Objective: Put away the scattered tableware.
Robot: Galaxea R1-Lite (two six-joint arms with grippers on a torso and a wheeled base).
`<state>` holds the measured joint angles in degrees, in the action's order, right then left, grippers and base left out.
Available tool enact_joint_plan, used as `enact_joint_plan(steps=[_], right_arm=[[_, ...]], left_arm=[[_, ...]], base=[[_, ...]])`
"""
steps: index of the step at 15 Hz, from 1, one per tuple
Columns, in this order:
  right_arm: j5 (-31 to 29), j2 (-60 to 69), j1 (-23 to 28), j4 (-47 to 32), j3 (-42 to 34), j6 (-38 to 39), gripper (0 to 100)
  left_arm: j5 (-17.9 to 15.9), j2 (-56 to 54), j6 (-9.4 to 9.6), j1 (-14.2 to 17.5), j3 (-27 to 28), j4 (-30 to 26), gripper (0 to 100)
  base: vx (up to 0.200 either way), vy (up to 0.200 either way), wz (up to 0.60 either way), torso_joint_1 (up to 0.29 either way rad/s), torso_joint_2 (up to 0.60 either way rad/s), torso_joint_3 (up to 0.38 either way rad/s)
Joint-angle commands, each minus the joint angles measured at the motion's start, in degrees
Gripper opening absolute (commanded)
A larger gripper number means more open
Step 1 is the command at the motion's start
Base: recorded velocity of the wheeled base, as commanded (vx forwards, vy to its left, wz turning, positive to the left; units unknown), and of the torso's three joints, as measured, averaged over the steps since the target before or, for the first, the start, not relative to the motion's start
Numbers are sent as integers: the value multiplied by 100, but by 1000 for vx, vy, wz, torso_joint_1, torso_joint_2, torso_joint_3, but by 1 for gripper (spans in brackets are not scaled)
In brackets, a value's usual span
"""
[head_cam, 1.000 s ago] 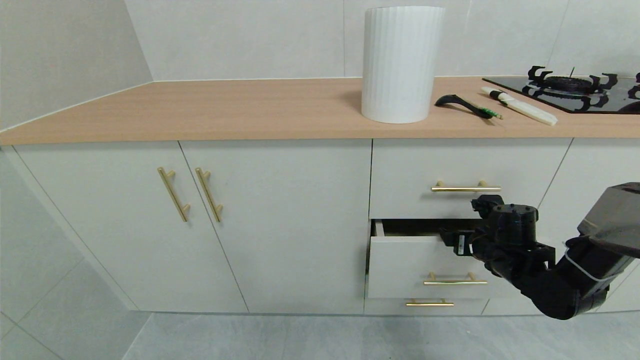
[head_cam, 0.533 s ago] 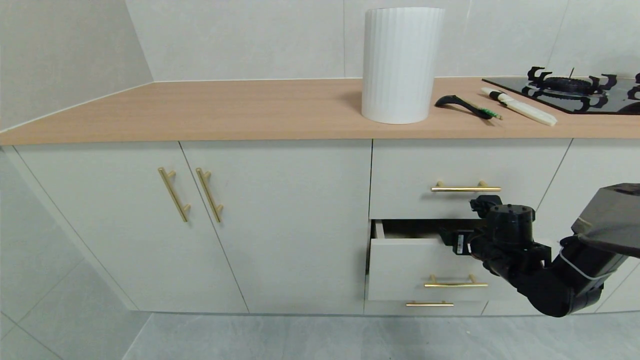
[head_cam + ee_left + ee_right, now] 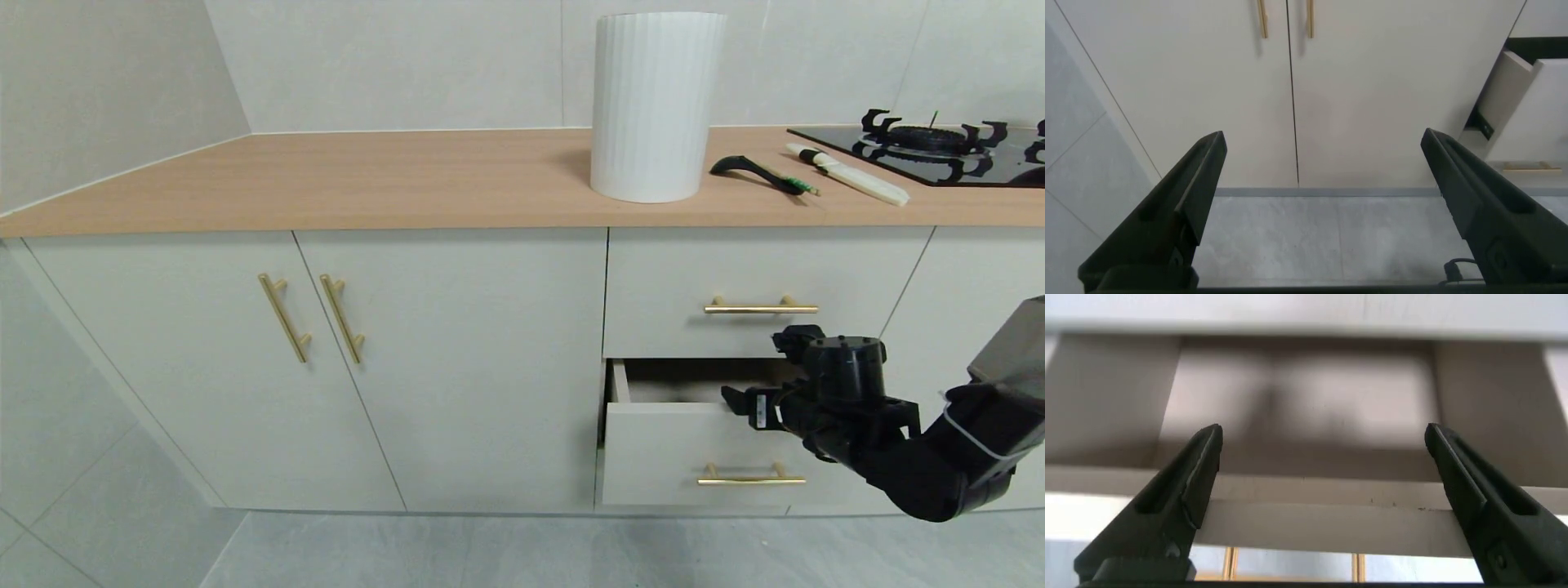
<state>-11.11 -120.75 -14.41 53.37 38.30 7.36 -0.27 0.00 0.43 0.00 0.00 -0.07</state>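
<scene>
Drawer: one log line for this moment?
drawer: part open | right jaws: open at top edge | left jaws: open | black spoon, white utensil: on countertop

The middle drawer (image 3: 678,445) stands partly out. The gap above its front is low, roofed by the shut upper drawer (image 3: 735,269), with the right gripper (image 3: 758,366) at its right end.

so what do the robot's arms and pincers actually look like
The right arm is glossy black with rounded joints, a grey boxy link, a thin white cable looped round it and a small white label near the wrist. The left pincer and right pincer each have two long, flat, tapering black fingers.
</scene>
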Motion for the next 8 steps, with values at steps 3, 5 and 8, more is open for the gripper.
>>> enact_joint_plan(steps=[3, 5, 8], right_arm=[[232, 667, -9, -723, -130, -121, 100], [346, 913, -36, -1118, -174, -244, 100], [443, 1168, -115, -1602, -183, -314, 100]], left_arm=[[0, 0, -8, 0, 0, -1, 100], [0, 0, 1, 0, 0, -1, 100], [0, 0, 1, 0, 0, -1, 100]], base=[[0, 0, 0, 0, 0, 0], [0, 0, 0, 0, 0, 0], [0, 0, 0, 0, 0, 0]])
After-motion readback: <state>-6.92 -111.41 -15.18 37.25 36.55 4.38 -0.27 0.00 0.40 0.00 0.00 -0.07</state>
